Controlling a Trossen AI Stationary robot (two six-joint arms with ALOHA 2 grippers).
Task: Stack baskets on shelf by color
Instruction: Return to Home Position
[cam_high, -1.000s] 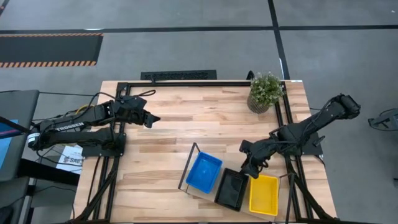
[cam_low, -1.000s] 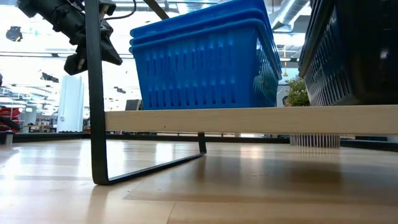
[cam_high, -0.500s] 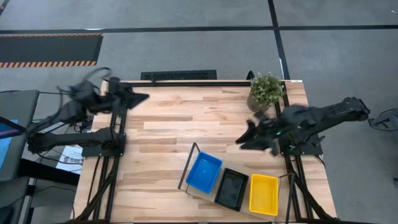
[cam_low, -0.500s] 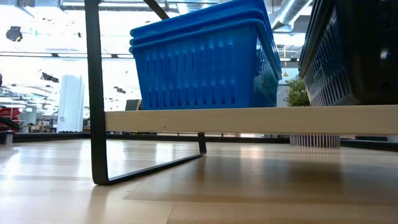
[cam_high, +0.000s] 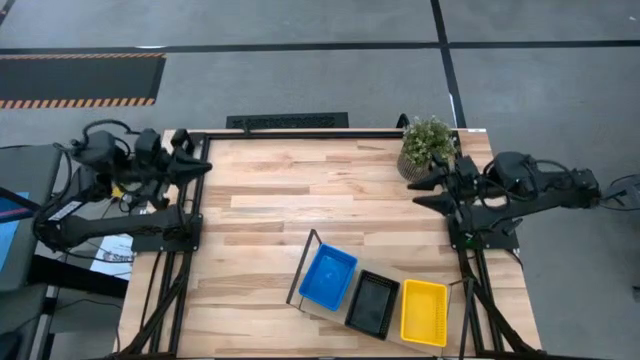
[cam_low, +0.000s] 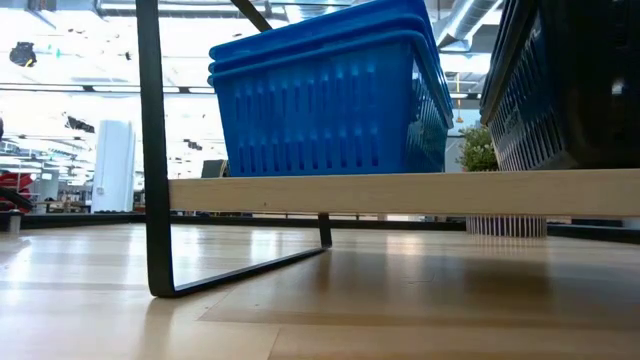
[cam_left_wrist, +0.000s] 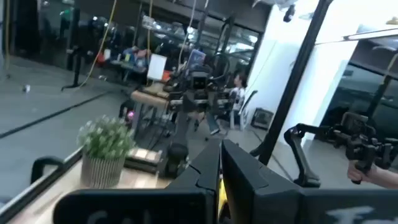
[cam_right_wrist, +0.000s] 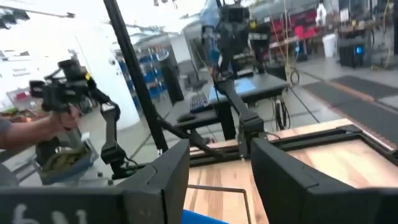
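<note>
In the high view both arms have pulled back since 1 second ago. The right gripper (cam_high: 422, 191), which hung over the black baskets (cam_high: 372, 303) then, now sits folded at its own table edge with its fingers apart. It is just beside the plant (cam_high: 428, 145) and well apart from the shelf (cam_high: 303, 267). The left gripper (cam_high: 198, 166) has drawn off the open tabletop to the opposite edge, farther still from the shelf. Nothing is held. The blue baskets (cam_high: 328, 277), the black ones and the yellow baskets (cam_high: 423, 312) stand side by side on the shelf, 1 color per stack. In the low view the gripper that showed at the upper corner is gone, and 2 blue rims sit nested on the board with a black stack beside them. In the left wrist view the fingers lie almost together and empty, facing the plant across the table with no basket ahead. In the right wrist view the fingers stand wide apart and a blue corner shows between them. I judge the sorting finished, with only parking left.
</note>
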